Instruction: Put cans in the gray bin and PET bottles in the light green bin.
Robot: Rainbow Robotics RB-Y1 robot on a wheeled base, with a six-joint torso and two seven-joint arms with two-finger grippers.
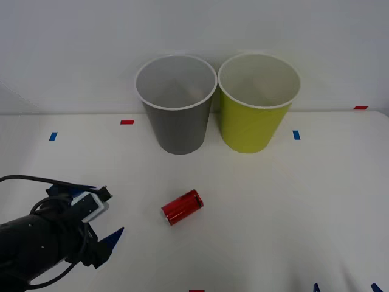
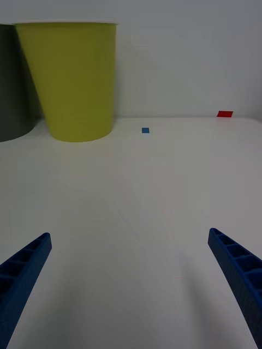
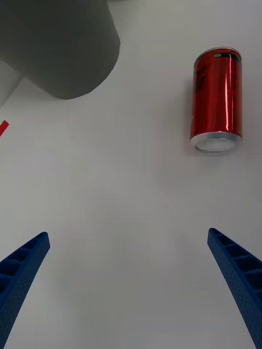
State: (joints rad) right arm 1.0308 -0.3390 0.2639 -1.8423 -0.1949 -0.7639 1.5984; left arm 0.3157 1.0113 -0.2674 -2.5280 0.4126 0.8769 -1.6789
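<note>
Left gripper (image 1: 108, 226) sat low over the table (image 1: 292, 201) at the near left, fingers spread wide, holding nothing and touching nothing. In the left wrist view the left gripper (image 3: 129, 283) had both blue ribbed fingers (image 3: 22, 272) at the corners with bare white table between them.

The can (image 1: 182, 207) lay on its side on the table, near the middle, well in front of both bins and to the right of the left gripper, apart from it. From the left wrist the can (image 3: 216, 101) was ahead of the fingers and off to one side, silver end facing the camera, not between the fingers.

Gray bin (image 1: 176, 103) stood upright at the back of the table, white rim up. Light green bin (image 1: 258, 100) stood upright just beside it on the right, the two nearly touching or touching at the rims; could not tell which.

Right gripper (image 1: 344, 288) was at the near right edge, only blue fingertips (image 1: 316, 287) peeking in. In the right wrist view the right gripper (image 2: 130, 289) was also spread wide, empty, over bare table, with the light green bin (image 2: 73, 82) and part of the gray bin (image 2: 13, 82) far ahead.

Small red and blue tape marks (image 1: 126, 122) dotted the table.
</note>
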